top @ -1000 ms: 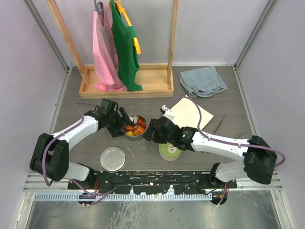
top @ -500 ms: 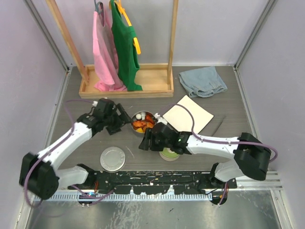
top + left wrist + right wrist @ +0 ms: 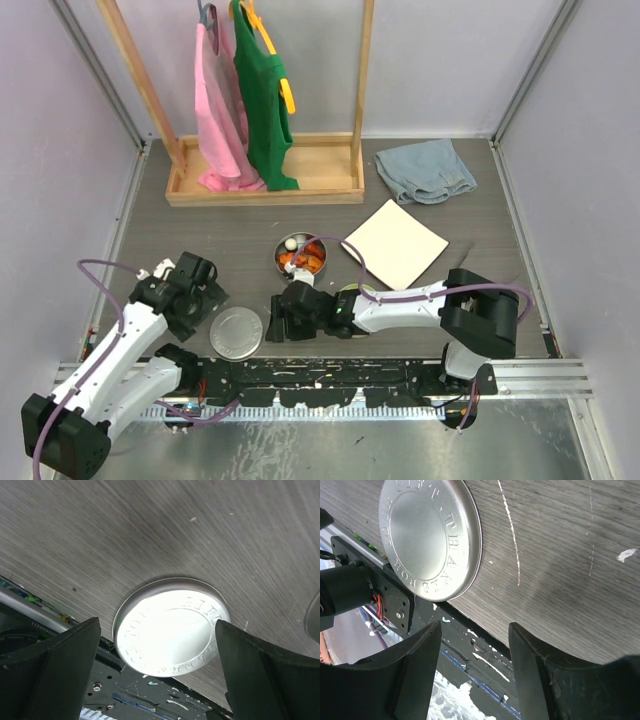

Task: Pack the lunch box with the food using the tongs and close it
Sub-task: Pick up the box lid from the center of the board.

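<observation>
The open round tin of the lunch box (image 3: 300, 256) stands mid-table with orange, red and brown food (image 3: 303, 260) and two white bits inside. Its flat steel lid (image 3: 237, 333) lies near the front edge, embossed face up. My left gripper (image 3: 203, 306) hangs just left of the lid, jaws wide open, and the lid (image 3: 170, 625) shows between its fingers (image 3: 70, 655) in the left wrist view. My right gripper (image 3: 282, 322) is open just right of the lid (image 3: 427, 537), holding nothing. Only a sliver of the lime-green lid (image 3: 347, 291) shows behind the right arm. The tongs are hidden.
A white square plate (image 3: 395, 243) lies right of the food tin. A grey cloth (image 3: 427, 170) sits at the back right, and a wooden rack (image 3: 265, 185) with pink and green garments at the back. The black mounting rail (image 3: 330, 372) runs along the near edge.
My left gripper pulled back from the food tin to the near left and opened wide by the steel lid. My right gripper swung left towards the lid.
</observation>
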### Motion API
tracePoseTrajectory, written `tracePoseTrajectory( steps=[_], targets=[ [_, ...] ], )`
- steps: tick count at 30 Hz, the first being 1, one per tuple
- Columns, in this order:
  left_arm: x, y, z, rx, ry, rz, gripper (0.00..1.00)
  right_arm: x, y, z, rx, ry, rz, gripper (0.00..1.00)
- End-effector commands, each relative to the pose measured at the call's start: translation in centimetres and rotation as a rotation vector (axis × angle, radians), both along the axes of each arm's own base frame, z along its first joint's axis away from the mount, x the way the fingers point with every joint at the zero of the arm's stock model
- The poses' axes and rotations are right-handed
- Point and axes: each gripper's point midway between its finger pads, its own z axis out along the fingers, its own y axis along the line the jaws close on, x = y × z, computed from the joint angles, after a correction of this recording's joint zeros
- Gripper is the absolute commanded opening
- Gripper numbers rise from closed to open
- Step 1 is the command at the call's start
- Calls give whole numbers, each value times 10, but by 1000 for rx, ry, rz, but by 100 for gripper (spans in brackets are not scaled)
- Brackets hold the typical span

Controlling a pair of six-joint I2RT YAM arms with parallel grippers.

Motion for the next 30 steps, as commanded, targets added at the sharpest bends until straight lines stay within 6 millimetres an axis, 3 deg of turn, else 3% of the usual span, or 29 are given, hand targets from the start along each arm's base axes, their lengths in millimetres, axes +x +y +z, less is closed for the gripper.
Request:
tracePoseTrajectory(
  steps=[1,7,14,22,26,30],
  targets=[
    [-4,9,-11,19,-6,79,98,8,23,27,105,-24,-8,62],
    [9,-29,-25,-175,-62,-7,98,8,21,22,94,-21,-12,62],
    [4,-67,-40,-377,-42,-81,100,19,5,14,60,-8,-86,63],
    [17,-107,-27,-517,-81,-229,97,42,-33,6,-18,-23,-190,64],
    [16,-103,-30,-427,-48,-310,93,61,-58,3,-75,-46,-244,65],
    [13,-93,-37,-345,-32,-388,82,68,-60,0,-67,-33,-236,65]
  ],
)
